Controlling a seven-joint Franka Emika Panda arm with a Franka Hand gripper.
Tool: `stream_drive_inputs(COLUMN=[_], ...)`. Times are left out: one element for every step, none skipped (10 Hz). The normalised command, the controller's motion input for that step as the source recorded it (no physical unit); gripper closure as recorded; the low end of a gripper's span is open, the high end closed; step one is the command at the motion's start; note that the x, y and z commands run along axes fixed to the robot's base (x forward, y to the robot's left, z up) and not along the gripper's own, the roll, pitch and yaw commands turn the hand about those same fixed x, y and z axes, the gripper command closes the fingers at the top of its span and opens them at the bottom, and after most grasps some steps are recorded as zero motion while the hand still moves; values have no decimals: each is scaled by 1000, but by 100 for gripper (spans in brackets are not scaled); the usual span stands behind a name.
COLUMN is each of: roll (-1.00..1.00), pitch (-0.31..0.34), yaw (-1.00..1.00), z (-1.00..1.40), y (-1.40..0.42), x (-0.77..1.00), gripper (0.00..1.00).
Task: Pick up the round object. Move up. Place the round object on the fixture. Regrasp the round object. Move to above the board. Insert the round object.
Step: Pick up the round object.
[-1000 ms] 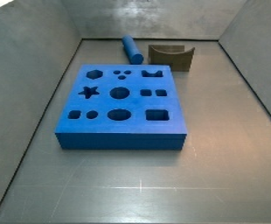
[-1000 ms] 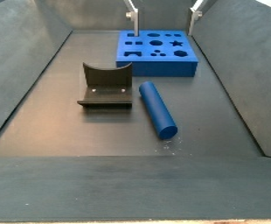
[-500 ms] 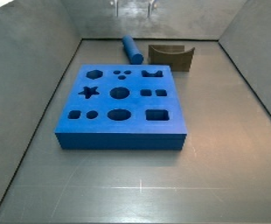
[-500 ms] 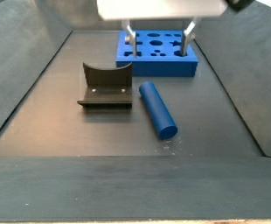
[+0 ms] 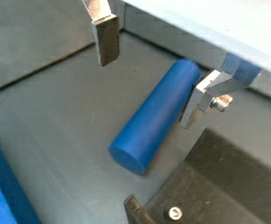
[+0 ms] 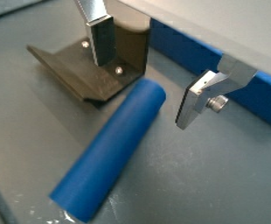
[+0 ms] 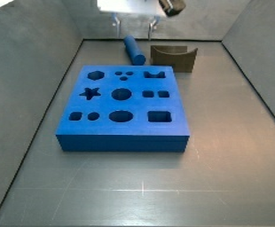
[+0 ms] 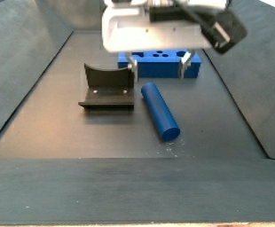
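Observation:
The round object is a long blue cylinder (image 8: 159,111) lying flat on the grey floor, next to the dark fixture (image 8: 108,86). A side view shows this cylinder (image 7: 133,50) beyond the board (image 7: 122,99), left of the fixture (image 7: 176,57). My gripper (image 8: 158,64) hangs open a little above the cylinder's far end, holding nothing. In both wrist views the silver fingers (image 5: 107,39) (image 6: 197,96) straddle the cylinder (image 5: 156,118) (image 6: 108,149) without touching it. The gripper hides part of the board (image 8: 164,57) in one side view.
Sloped grey walls (image 7: 39,80) enclose the floor on all sides. In a wrist view the fixture (image 6: 86,66) stands close behind one finger, and the board's blue edge (image 6: 208,57) runs just beyond the other.
The gripper has come down from the top of both side views to just above the cylinder. The cylinder, fixture and board have not moved.

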Motion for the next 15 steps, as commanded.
stream_drive_inputs(roll=[-233, -257, -247, -269, -299, -320, -314, -170, 0, 0, 0, 0, 0, 0, 0], pitch=[0, -19, -14, -14, -27, -27, -36, -91, 0, 0, 0, 0, 0, 0, 0], yaw=[0, 0, 0, 0, 0, 0, 0, 0, 0, 0, 0, 0, 0, 0, 0], z=[-694, -651, -606, -569, -551, -471, -369, -146, 0, 0, 0, 0, 0, 0, 0], y=[0, 69, 74, 89, 106, 111, 97, 54, 0, 0, 0, 0, 0, 0, 0], x=[0, -9, 0, 0, 0, 0, 0, 0, 0, 0, 0, 0, 0, 0, 0], gripper=[0, 0, 0, 0, 0, 0, 0, 0, 0, 100, 100, 100, 100, 100, 100])
